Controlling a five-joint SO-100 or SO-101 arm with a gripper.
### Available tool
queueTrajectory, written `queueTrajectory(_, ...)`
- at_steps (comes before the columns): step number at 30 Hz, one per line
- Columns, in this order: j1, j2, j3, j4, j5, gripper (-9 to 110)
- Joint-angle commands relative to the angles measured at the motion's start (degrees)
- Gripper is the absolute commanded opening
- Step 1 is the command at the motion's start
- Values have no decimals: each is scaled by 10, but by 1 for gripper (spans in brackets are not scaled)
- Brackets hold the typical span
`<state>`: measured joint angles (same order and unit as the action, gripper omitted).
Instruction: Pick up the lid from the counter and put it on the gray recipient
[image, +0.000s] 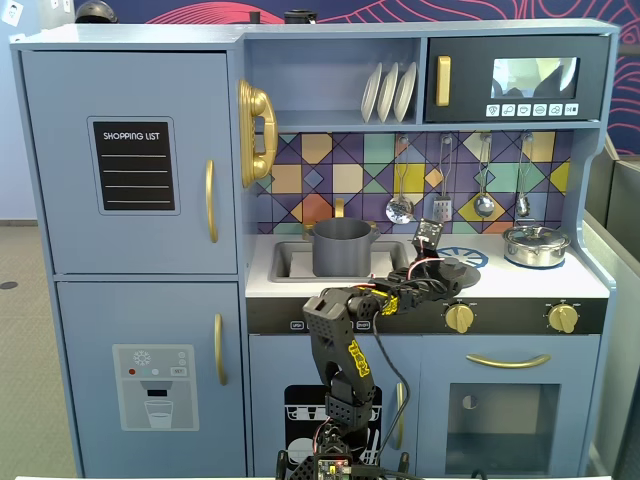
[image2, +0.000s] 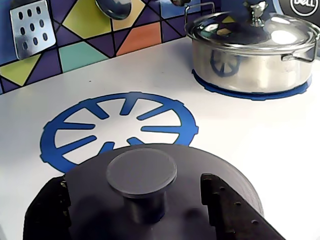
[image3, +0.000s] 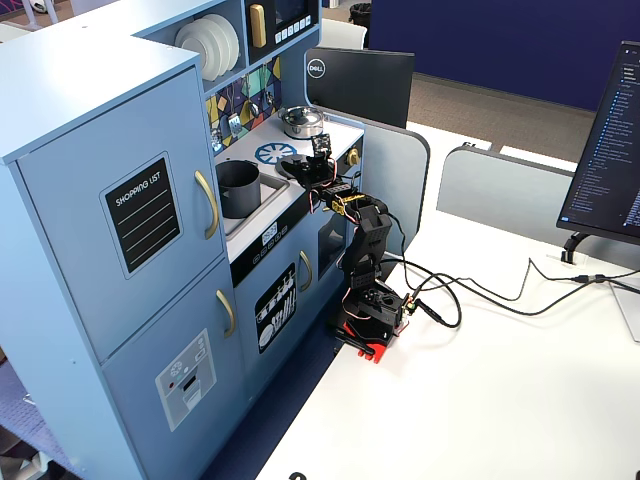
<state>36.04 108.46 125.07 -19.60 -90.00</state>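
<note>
Wrist view: fingers (image2: 145, 200) flank the lid (image2: 165, 175), open around its knob.
Lid sits near the blue burner print (image2: 120, 127); its near edge is cut off. Gray recipient (image: 342, 247) stands left of the lid.

A matte dark-gray tone is shown by the lid (image2: 165, 200), knob included, in the wrist view, and it is flanked by the black fingers (image2: 227, 210) of the gripper (image2: 145, 215). The counter (image2: 260, 150) is seen as pale white, printed with a blue spoked burner ring (image2: 120, 125) at 12 o'clock from the lid. A shiny silver pot (image2: 250, 55) on a second blue ring is found at 2 o'clock. In a fixed view the gray recipient (image: 342, 247) is rendered dark gray, the backsplash (image: 350, 170) is tiled in purple, yellow, teal and orange triangles, and the cabinet (image: 130, 160) is light blue with gold handles.
</note>
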Motion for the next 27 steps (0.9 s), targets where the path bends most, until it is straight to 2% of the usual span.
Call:
queueTrajectory(1,9,-8,-56,-18,-7,24)
queueTrajectory(12,7,-52,-95,-19,-11,22)
queueTrajectory(17,6,-62,-101,-19,-20,15)
queueTrajectory(22,1,-65,-96,-22,-33,1)
queueTrajectory(27,-5,-60,-92,-31,-22,0)
